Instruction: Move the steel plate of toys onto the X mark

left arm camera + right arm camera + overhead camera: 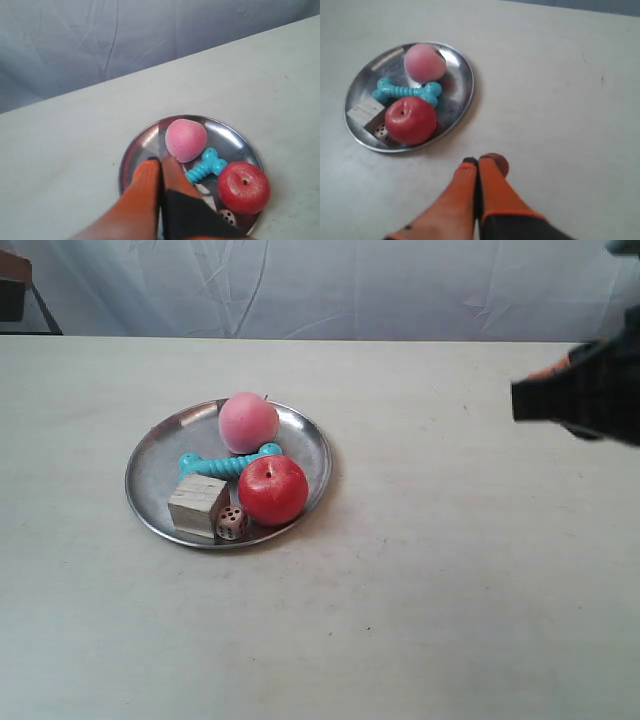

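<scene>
Wrinkled pale blue-grey cloth (350,285) hangs behind a matte off-white desk (450,590). Left of centre on the desk sits the steel plate (150,462), round and shiny, with a shallow raised rim. On it lie a soft-looking pink ball (248,422) at the far side, a glossy red apple (272,489) at the near right, and a teal ridged bone (225,464) between them. A pale wooden cube (197,504) sits at the near left, with a small brown die (232,523) with dark pips touching it.

The left gripper (159,160) has its orange fingers pressed together, holding nothing. Its tips appear over the plate's rim, but well above it, not touching. The right gripper (477,161) is likewise closed and empty, above bare desk, apart from the plate.
</scene>
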You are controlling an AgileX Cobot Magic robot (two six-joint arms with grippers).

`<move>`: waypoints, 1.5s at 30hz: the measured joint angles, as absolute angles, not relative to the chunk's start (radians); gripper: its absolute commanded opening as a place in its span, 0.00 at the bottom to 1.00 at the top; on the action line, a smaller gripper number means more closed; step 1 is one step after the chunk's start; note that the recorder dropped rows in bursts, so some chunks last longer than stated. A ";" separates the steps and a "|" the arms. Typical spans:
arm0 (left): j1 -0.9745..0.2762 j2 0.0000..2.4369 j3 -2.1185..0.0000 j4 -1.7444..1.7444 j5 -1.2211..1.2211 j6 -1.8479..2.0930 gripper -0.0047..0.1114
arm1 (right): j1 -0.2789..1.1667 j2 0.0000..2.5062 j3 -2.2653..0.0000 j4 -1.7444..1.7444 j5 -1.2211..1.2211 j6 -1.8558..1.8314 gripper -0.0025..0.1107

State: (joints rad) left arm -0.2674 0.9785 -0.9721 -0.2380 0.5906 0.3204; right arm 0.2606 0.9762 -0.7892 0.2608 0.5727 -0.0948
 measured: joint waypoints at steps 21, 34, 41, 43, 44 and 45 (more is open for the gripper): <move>-0.267 0.876 -0.972 -0.231 0.591 0.322 0.04 | 0.137 0.445 -0.622 0.157 0.709 -0.090 0.02; -0.267 0.876 -0.972 -0.229 0.589 0.322 0.04 | -0.075 0.077 -0.169 0.142 0.319 -0.083 0.02; -0.267 0.876 -0.972 -0.229 0.589 0.322 0.04 | -0.075 0.073 -0.007 0.192 0.270 -0.078 0.02; -0.267 0.876 -0.972 -0.229 0.589 0.322 0.04 | -0.075 0.071 -0.002 0.227 0.277 -0.076 0.02; -0.267 0.876 -0.972 -0.229 0.589 0.322 0.04 | -0.075 0.071 -0.002 0.239 0.277 -0.076 0.02; -0.267 0.876 -0.972 -0.229 0.589 0.322 0.04 | -0.075 0.071 -0.002 0.245 0.277 -0.076 0.02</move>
